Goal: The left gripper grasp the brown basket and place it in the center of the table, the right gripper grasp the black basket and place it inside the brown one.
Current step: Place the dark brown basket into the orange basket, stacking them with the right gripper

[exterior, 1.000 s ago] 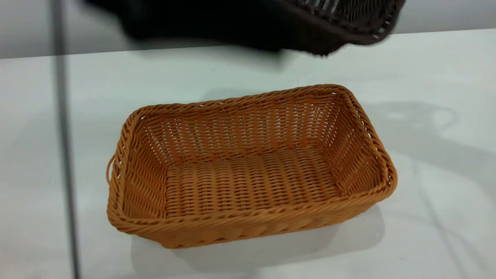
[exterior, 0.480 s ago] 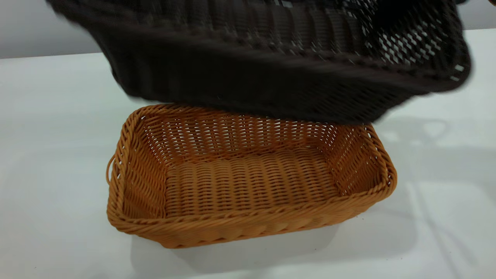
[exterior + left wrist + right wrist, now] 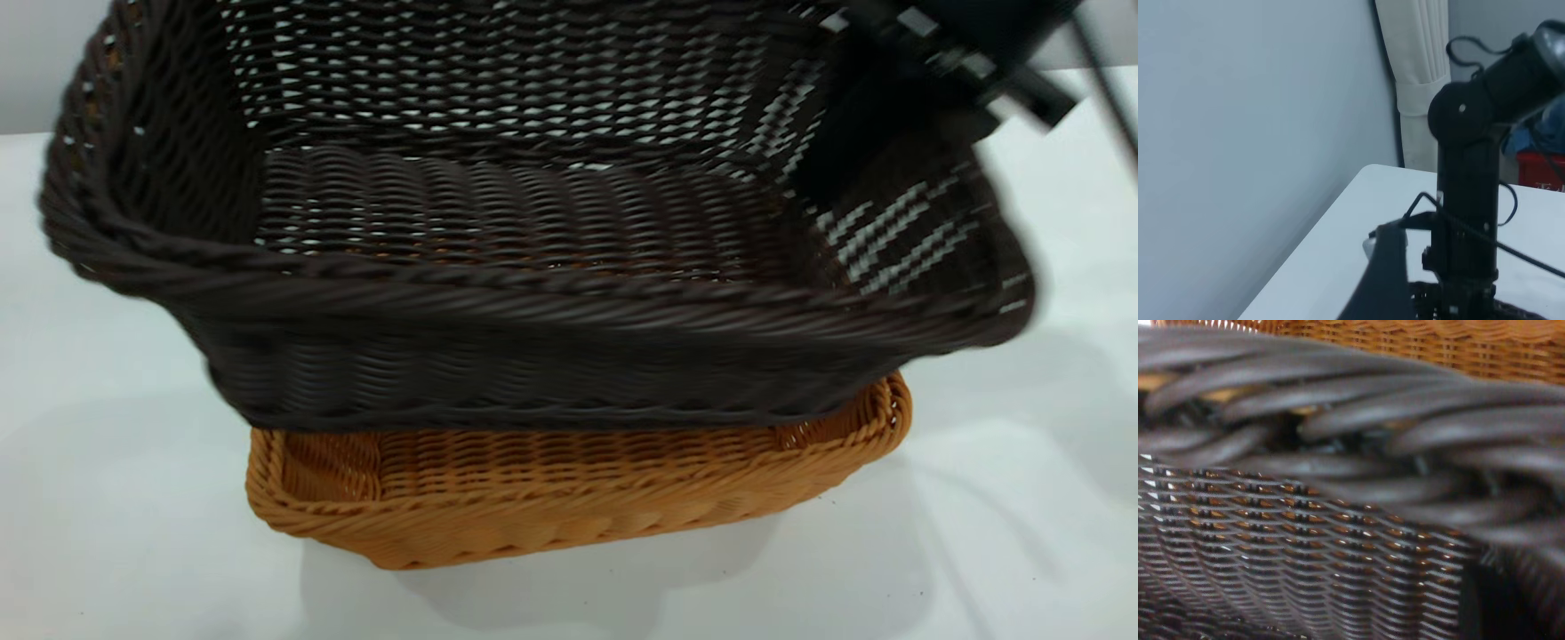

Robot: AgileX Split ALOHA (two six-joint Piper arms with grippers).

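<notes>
The right claw (image 3: 898,98) holds the black basket (image 3: 498,267) by its end, tilted, just over the brown basket (image 3: 569,498). The brown basket sits on the white counter (image 3: 133,533).

One black basket (image 3: 498,267); one brown basket (image 3: 569,498).
</notes>
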